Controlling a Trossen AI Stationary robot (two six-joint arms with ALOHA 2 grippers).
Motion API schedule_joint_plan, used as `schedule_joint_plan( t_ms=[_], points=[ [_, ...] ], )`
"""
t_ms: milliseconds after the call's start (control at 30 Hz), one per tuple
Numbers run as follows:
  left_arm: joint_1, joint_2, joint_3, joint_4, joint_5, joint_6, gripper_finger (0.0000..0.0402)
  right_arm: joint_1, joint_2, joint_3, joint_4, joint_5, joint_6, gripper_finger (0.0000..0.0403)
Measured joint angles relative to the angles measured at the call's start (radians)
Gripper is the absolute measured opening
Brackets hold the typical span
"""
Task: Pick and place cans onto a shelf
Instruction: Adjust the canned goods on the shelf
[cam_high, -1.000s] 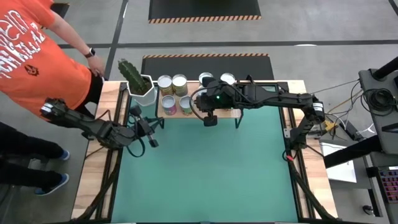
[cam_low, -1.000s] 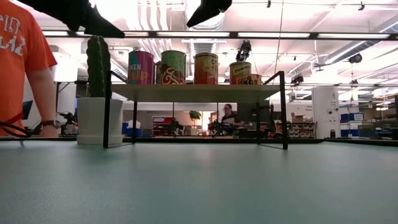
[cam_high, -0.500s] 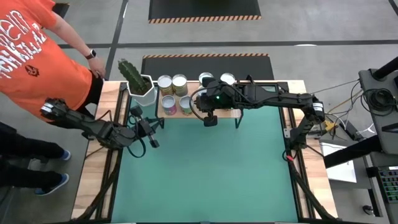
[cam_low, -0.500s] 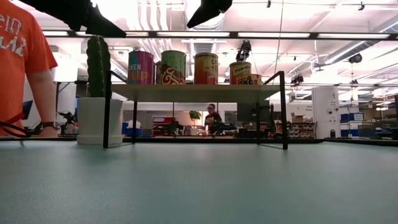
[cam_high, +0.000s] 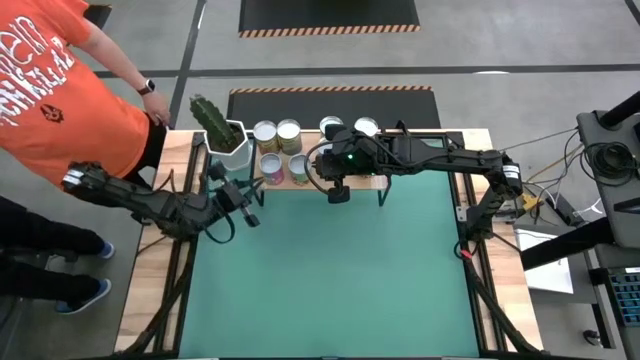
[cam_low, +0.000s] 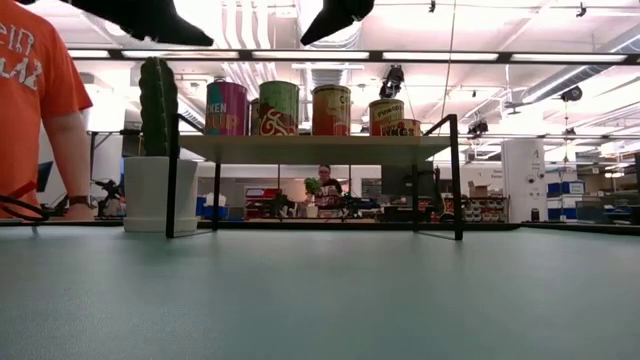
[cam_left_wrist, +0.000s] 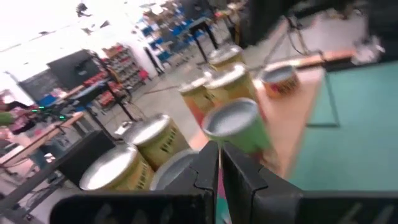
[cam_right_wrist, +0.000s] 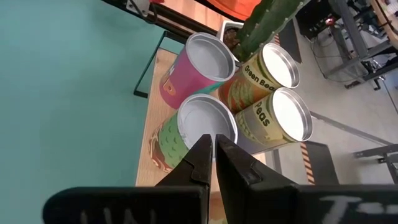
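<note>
Several cans with silver tops stand on the light-wood shelf (cam_high: 345, 160) at the table's far edge. Four of them crowd its left end: a pink can (cam_right_wrist: 189, 71), a green can (cam_right_wrist: 186, 134), and two more (cam_high: 265, 132) (cam_high: 289, 130) behind. The low view shows the row of cans (cam_low: 331, 110) on the shelf board (cam_low: 310, 147). My right gripper (cam_high: 338, 193) hangs shut and empty above the shelf's near edge, its fingertips (cam_right_wrist: 212, 155) over the green can. My left gripper (cam_high: 252, 203) is shut and empty in the air left of the shelf, pointing at the cans (cam_left_wrist: 239, 124).
A cactus in a white pot (cam_high: 228, 140) stands just left of the shelf, by the cans. A person in an orange shirt (cam_high: 60, 90) stands at the table's far left corner, hand (cam_high: 152, 100) close to the pot. The green mat (cam_high: 340, 280) stretches toward the near edge.
My left gripper has swung a little toward the shelf and risen slightly, staying shut. The right arm and the cans have kept still.
</note>
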Motion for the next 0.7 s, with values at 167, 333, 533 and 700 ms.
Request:
schedule_joint_plan(
  t_ms=[167,333,533,700],
  points=[
    [0.098,0.001,0.000,0.120,0.014,0.064,0.0001,0.000,0.000,0.000,-0.003,0.000,-0.002,0.0009],
    [0.196,0.019,0.012,0.114,0.141,0.033,0.0000,0.000,0.000,0.000,-0.009,0.000,-0.003,0.0009],
    [0.264,0.027,0.082,-0.020,0.191,-0.065,0.0000,0.000,0.000,0.000,-0.032,0.001,-0.003,0.0009],
    [0.313,0.039,0.223,-0.342,0.353,-0.234,0.0000,0.000,0.000,0.000,-0.040,0.002,0.000,0.0009]
  ],
)
